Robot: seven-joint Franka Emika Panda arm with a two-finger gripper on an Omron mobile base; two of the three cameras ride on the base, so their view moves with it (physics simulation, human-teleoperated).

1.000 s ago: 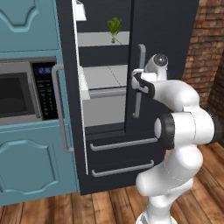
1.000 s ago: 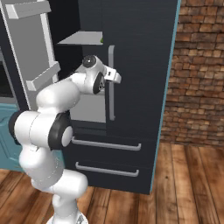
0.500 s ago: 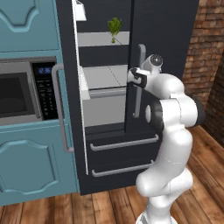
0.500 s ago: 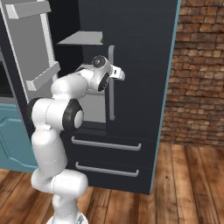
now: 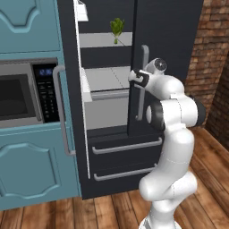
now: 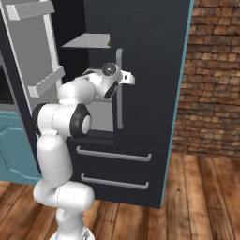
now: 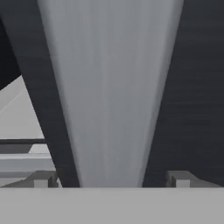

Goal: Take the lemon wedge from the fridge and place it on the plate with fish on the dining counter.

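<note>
The black fridge (image 5: 172, 40) stands with its left door swung open and its right door closed. My gripper (image 5: 137, 78) is open at the right door's long grey bar handle (image 5: 144, 89), about halfway up it. In the hand view the handle (image 7: 109, 87) runs up between my two fingertips (image 7: 41, 178), with a gap on each side, and the gripper (image 7: 111, 177) grips nothing. From the right base view the gripper (image 6: 129, 78) sits against the handle (image 6: 120, 98). The lemon wedge is hidden; the plate and dining counter are out of view.
A green leafy vegetable (image 5: 117, 29) stands on the upper fridge shelf. Pale shelves and a bin (image 5: 107, 107) lie behind the open door (image 6: 40, 79). Teal cabinets with a microwave (image 5: 22, 94) are at left, two drawers (image 5: 125, 159) below, a brick wall (image 6: 215, 79) at right.
The hand has moved in closer to the right door's handle and the elbow has swung up behind it. The jaws stay wide apart.
</note>
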